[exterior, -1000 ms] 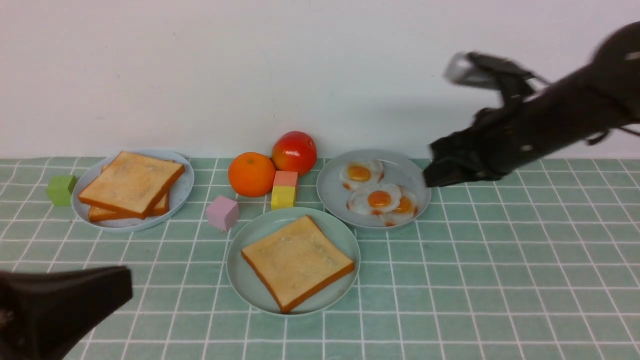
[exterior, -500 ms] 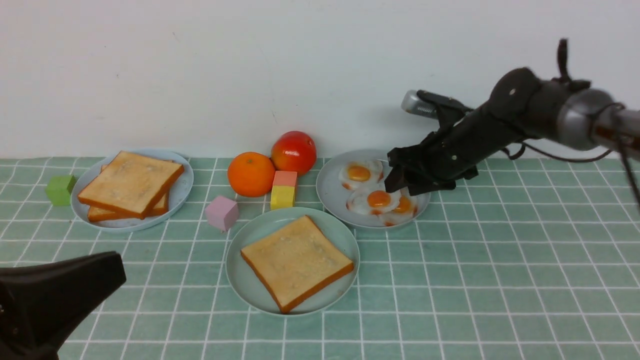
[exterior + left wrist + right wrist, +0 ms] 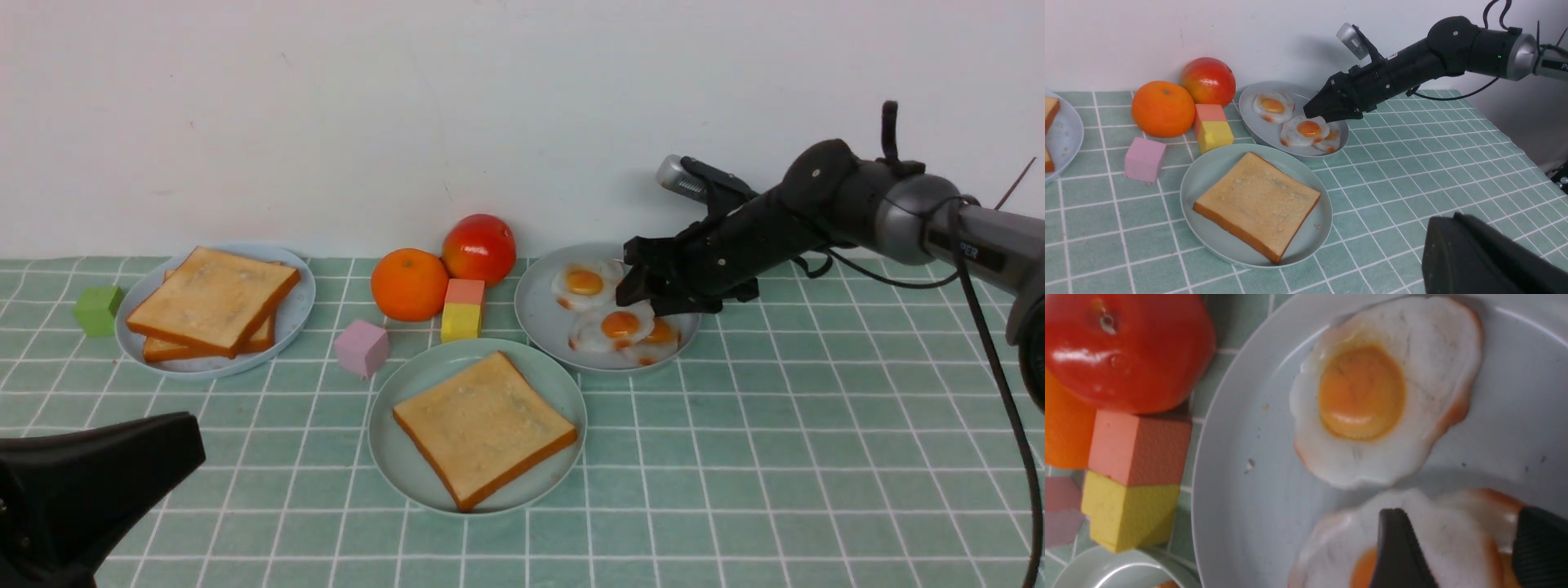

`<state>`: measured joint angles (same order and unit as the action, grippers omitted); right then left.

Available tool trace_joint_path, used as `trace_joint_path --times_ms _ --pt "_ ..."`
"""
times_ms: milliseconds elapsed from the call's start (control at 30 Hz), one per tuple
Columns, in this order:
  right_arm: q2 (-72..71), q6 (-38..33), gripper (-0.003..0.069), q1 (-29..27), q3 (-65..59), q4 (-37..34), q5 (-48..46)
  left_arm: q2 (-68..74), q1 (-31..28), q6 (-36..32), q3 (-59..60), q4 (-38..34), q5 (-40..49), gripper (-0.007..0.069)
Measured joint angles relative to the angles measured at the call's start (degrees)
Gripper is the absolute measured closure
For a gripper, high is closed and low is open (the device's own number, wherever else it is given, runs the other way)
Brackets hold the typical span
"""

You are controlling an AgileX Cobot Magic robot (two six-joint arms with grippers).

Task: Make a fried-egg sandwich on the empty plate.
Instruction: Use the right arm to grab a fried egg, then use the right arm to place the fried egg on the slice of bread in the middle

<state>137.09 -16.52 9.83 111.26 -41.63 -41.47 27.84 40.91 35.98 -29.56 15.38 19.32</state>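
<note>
1. Front view gives me a counter (image 3: 816, 457) under a mint-green cloth ruled in white squares. It runs back to a plain white wall (image 3: 326, 122).
2. Near the middle of the counter sits the mint-green plate (image 3: 424, 371). It carries one toast slice (image 3: 484, 425) lying flat, with a corner turned toward me.
3. Just behind it to the right is the grey-blue plate (image 3: 539, 318) with three fried eggs. The front egg (image 3: 620, 325) overlaps the third egg (image 3: 661, 335), and the back egg (image 3: 581, 282) lies a little apart.
4. My right pincer (image 3: 638, 300) hangs low over the front egg with its jaws spread and nothing gripped. On the right wrist view its black fingers (image 3: 1396, 547) stand apart with egg white between them. I cannot tell whether they touch it.
5. My left pincer (image 3: 184, 449) is closed and hangs high at the near left of the counter, well apart from every plate.
6. At the far left, a pale blue plate (image 3: 298, 318) holds two more toast slices (image 3: 214, 298) stacked askew, with a green block (image 3: 100, 310) just beside it.
7. Between the plates are an orange (image 3: 411, 284), a red tomato (image 3: 480, 248) and a pink block (image 3: 362, 347). A salmon block (image 3: 465, 291) stands just behind a yellow block (image 3: 462, 322).
8. White lettering (image 3: 971, 249) on the right arm (image 3: 898, 212) reads as "PER", and the rest is turned out of sight.
</note>
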Motion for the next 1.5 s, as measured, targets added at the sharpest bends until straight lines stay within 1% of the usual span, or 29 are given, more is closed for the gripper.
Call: trace_joint_path --times_ms 167,267,400,433,467,500,533,567,700,900,1000,1200,1233,1333,1367,1400,1500 --pt "0.2 0.0 0.0268 0.0 0.1 -0.6 0.3 0.0 0.0 0.0 0.0 0.0 0.1 0.0638" --pt "0.2 0.0 0.0311 0.0 0.1 -0.6 0.4 0.0 0.0 0.0 0.0 0.0 0.1 0.0638" --pt "0.5 0.0 0.043 -0.1 0.1 -0.4 0.8 0.0 0.0 0.0 0.0 0.0 0.1 0.0638" --pt "0.6 0.0 0.0485 -0.1 0.1 -0.5 1.0 0.0 0.0 0.0 0.0 0.0 0.1 0.0638" --pt "0.6 0.0 0.0513 -0.1 0.1 -0.6 1.0 0.0 0.0 0.0 0.0 0.0 0.1 0.0638" --pt "0.6 0.0 0.052 -0.1 0.1 -0.6 1.0 0.0 0.0 0.0 0.0 0.0 0.1 0.0638" --pt "0.6 0.0 0.0564 -0.1 0.2 -1.1 1.0 0.0 0.0 0.0 0.0 0.1 0.1 0.0638" --pt "0.4 0.0 0.0573 -0.1 0.3 -1.1 1.0 0.0 0.0 0.0 0.0 0.4 0.1 0.0638" --pt "-1.1 0.0 0.0575 -0.1 0.3 -1.0 -0.1 0.0 0.0 0.0 0.0 1.3 1.0 0.0638" --pt "-7.4 -0.2 0.0589 -0.1 0.0 0.0 -4.5 0.0 0.0 0.0 0.0 2.7 4.2 0.0638" --pt "-11.9 -1.2 0.0589 -0.1 0.0 0.1 -7.9 0.0 0.0 0.0 0.0 4.7 6.3 0.0638" --pt "-15.2 -1.2 0.0589 0.1 0.0 -0.2 -15.7 0.0 0.0 0.0 0.0 7.4 7.2 0.0637" --pt "-15.3 -1.2 0.0589 0.6 0.0 -0.8 -18.3 0.0 0.0 0.0 0.0 7.8 7.3 0.0637" --pt "-15.3 -2.3 0.0589 2.7 -0.7 -3.1 -21.7 0.0 0.0 0.1 0.0 8.6 7.3 0.0636" --pt "-15.3 -2.4 0.0589 2.9 -0.8 -3.3 -21.8 0.0 0.0 0.1 0.0 8.6 7.3 0.0636" --pt "-15.3 -3.6 0.0589 4.5 -2.2 -5.5 -22.3 0.0 0.0 0.1 0.0 8.7 7.3 0.0636" --pt "-15.3 -6.1 0.0589 7.3 -6.1 -10.2 -21.2 0.0 0.0 0.1 0.0 8.9 7.3 0.0634"
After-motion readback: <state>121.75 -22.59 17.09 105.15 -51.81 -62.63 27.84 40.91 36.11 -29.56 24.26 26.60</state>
